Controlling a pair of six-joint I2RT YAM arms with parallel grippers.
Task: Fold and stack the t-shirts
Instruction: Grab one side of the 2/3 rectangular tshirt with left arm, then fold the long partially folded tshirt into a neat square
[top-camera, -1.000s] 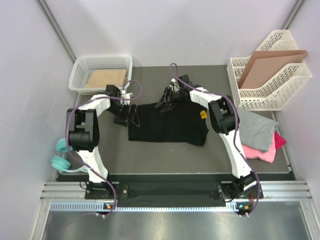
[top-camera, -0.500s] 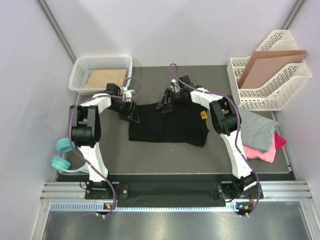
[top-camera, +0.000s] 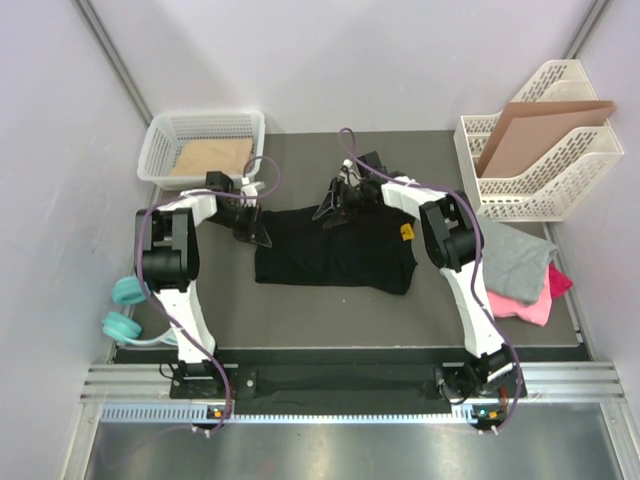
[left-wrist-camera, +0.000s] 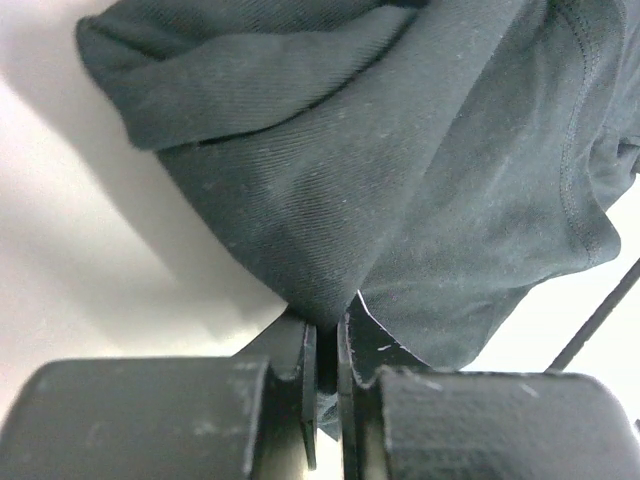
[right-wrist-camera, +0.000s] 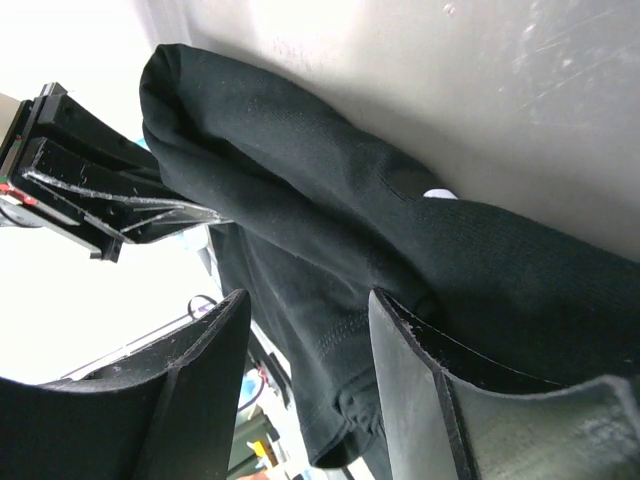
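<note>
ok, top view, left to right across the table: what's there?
teal headphones → white basket → left gripper → black shirt → grey shirt on the pink shirt → file rack

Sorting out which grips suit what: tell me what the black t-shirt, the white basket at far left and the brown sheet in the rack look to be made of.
Black t-shirt: soft matte knit cloth, likely cotton; fine weave, stitched hem, loose folds. White basket: apparently moulded plastic, with lattice walls. Brown sheet: looks like matte cardboard, flat and stiff.
</note>
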